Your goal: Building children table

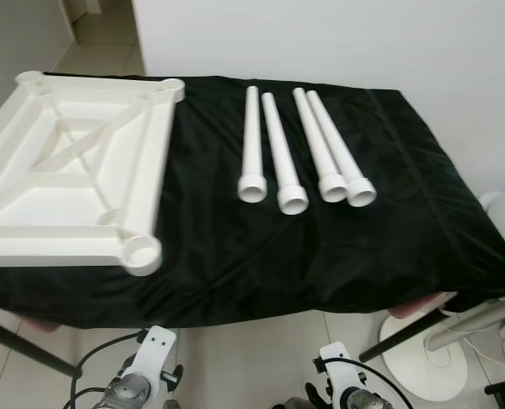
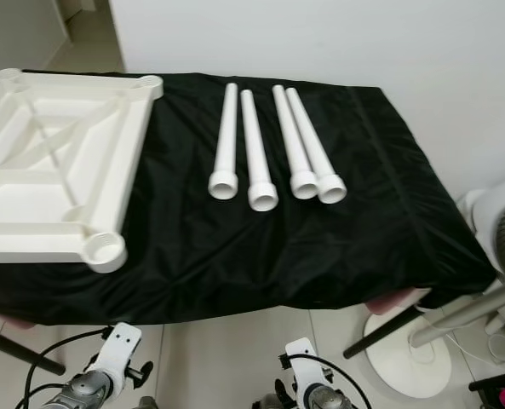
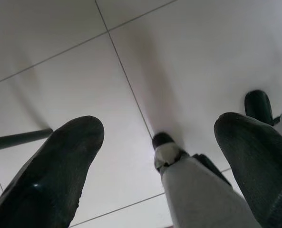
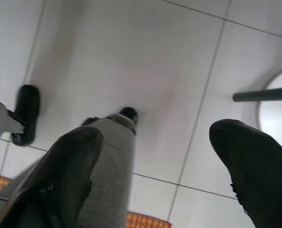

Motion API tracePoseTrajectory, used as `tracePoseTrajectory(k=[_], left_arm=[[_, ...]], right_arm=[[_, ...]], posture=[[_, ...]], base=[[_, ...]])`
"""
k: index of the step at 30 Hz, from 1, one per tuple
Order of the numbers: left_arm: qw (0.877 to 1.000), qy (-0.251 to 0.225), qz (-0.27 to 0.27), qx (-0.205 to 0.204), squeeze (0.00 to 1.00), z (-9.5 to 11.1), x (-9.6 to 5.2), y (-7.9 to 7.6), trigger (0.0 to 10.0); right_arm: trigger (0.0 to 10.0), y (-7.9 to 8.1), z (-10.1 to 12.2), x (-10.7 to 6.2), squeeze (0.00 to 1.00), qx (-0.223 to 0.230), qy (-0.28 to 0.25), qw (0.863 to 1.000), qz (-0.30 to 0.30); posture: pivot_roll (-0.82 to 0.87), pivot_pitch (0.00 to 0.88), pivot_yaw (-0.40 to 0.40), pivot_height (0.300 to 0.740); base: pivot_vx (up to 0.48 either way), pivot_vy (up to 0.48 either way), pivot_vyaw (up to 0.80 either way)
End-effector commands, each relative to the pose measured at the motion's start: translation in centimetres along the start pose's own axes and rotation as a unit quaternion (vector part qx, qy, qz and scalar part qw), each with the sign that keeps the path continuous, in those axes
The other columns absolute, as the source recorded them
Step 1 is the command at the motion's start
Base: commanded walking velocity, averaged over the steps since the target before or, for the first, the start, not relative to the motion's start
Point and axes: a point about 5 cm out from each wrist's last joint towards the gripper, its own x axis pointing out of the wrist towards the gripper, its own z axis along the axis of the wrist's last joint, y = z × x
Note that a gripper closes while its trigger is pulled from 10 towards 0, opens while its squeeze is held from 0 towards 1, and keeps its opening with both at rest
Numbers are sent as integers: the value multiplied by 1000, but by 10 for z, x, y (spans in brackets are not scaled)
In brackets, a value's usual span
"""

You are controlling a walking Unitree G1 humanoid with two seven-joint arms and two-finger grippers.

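Four white plastic legs (image 1: pixel 307 153) lying side by side on the black cloth (image 1: pixel 388 239), centre of the frame, each long axis running from the upper part of the frame down toward its lower edge, flared open sockets at the lower ends. Probably light, stiff and hollow, smooth enough to slip; best taken mid-shaft, across the tube, clear of neighbours lying just beside. Upturned white tabletop (image 1: pixel 65 170) at the left of the frame, ribbed underside up, round corner sockets (image 1: pixel 141 254) showing; likely light but bulky. Left claw (image 3: pixel 155 156) and right claw (image 4: pixel 155 156) both spread apart, empty, hanging low over the tiled floor (image 3: pixel 188 57).
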Motion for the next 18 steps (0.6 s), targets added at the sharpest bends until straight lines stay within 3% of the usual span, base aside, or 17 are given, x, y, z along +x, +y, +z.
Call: tracePoseTrajectory(k=[1,11,18], left_arm=[[1000,3,-13,0,0,-3,0,-7,10000],[999,-26,-37,7,0,2,-1,-6,10000],[995,-81,-57,5,0,16,-5,11,10000]], right_arm=[[10000,-3,-4,-1,0,4,6,1000,-3],[10000,-9,1,-2,0,-14,-12,1000,0],[10000,-19,26,-2,0,-35,-81,996,18]], posture=[[-30,41,-14,740],[-33,84,-21,740],[-44,122,-24,740]], base=[[0,0,0],[0,0,0],[0,0,0]])
